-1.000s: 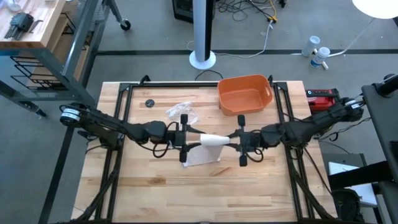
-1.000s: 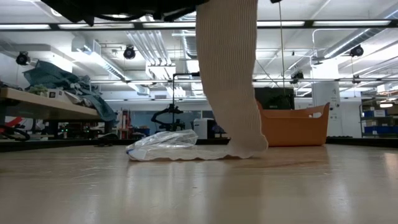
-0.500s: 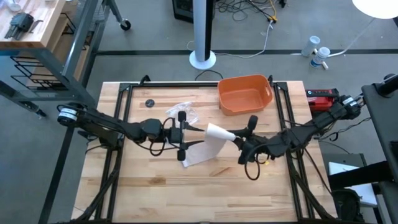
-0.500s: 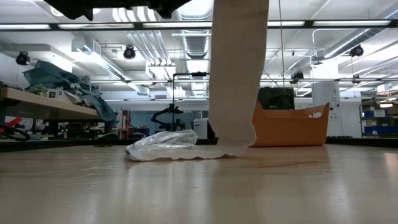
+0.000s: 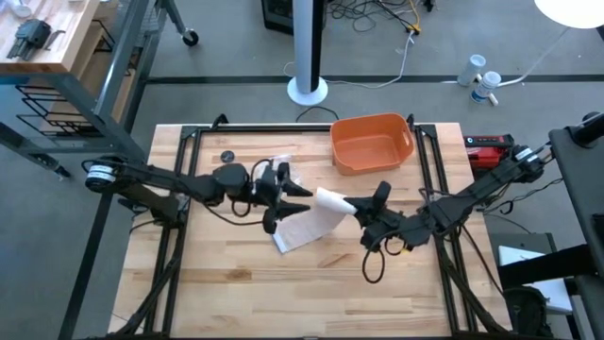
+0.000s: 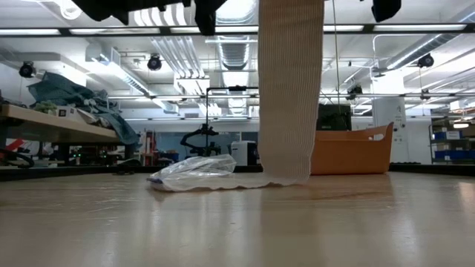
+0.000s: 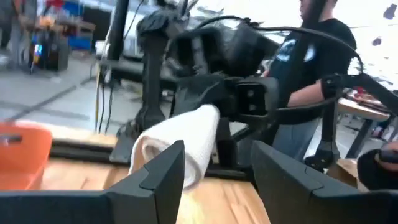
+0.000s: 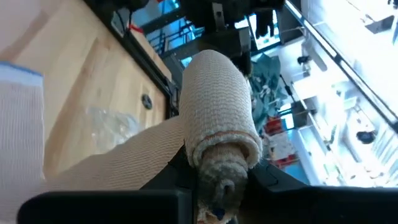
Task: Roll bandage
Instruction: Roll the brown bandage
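The bandage is an off-white gauze strip with a roll [image 5: 330, 201] at its upper end. My right gripper [image 5: 355, 211] is shut on the roll and holds it above the table's middle. The roll also shows in the right wrist view [image 8: 214, 106] and the left wrist view [image 7: 180, 146]. The strip [image 6: 289, 89] hangs from the roll, and its lower end [image 5: 300, 233] lies on the table. My left gripper [image 5: 294, 194] is open. It stands just left of the roll and points at it without touching it. My right gripper pinches the roll between its two fingers by the end [image 8: 217, 167] that faces the table's right edge. The fingers come about level from the right and lie along the roll's axis. The roll is lifted clear, and the strip hangs below it with its foot [image 6: 286, 176] on the table.
A crumpled clear plastic wrapper [image 5: 274, 170] lies on the table behind the left gripper; the low view shows it beside the strip's foot [image 6: 197, 170]. An orange tub [image 5: 371, 142] stands at the far right. A small dark disc [image 5: 226, 156] lies at the far left. A person stands beyond the table [image 7: 311, 68].
My right gripper has turned while holding the roll. Its arm has swung toward the near edge, and the roll now points slantwise toward the far left. My left gripper has risen a little and turned. The strip's curled foot now hangs straighter.
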Action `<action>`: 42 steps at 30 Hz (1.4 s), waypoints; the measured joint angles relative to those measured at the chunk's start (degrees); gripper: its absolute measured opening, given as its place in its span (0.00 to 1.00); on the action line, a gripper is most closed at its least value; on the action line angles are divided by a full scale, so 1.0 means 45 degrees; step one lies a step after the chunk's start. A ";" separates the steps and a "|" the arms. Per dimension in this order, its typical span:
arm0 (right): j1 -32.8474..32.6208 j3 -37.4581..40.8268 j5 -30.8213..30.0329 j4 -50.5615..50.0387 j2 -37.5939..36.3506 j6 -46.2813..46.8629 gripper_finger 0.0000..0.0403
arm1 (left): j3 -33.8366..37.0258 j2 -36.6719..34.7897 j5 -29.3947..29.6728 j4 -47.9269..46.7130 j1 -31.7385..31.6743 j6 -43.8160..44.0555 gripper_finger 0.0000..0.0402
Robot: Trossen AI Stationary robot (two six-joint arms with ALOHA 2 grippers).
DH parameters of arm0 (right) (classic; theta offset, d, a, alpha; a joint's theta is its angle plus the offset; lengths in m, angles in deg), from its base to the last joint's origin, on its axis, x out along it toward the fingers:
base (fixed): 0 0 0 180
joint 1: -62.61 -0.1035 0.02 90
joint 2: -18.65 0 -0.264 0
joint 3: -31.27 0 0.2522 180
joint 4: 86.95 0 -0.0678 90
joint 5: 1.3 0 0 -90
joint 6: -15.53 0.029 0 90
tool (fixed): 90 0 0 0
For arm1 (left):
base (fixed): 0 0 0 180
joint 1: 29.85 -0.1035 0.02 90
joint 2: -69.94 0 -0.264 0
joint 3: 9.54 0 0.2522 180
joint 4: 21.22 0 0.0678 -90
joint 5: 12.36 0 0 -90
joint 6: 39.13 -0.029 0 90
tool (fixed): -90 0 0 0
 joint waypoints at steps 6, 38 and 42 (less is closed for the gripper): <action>-0.0019 0.0000 -0.0055 0.0276 0.0289 -0.0015 0.13 | -0.0163 0.0000 0.1115 -0.1064 -0.0128 0.0025 0.40; -0.0019 0.0015 -0.0154 0.0985 0.0761 0.0414 0.13 | -0.1395 0.1851 0.0300 -0.1006 0.0088 -0.3256 0.12; -0.0019 0.0015 -0.0134 0.0981 0.0761 0.0897 0.13 | -0.1349 0.1851 0.0391 -0.0972 0.0095 -0.3505 0.04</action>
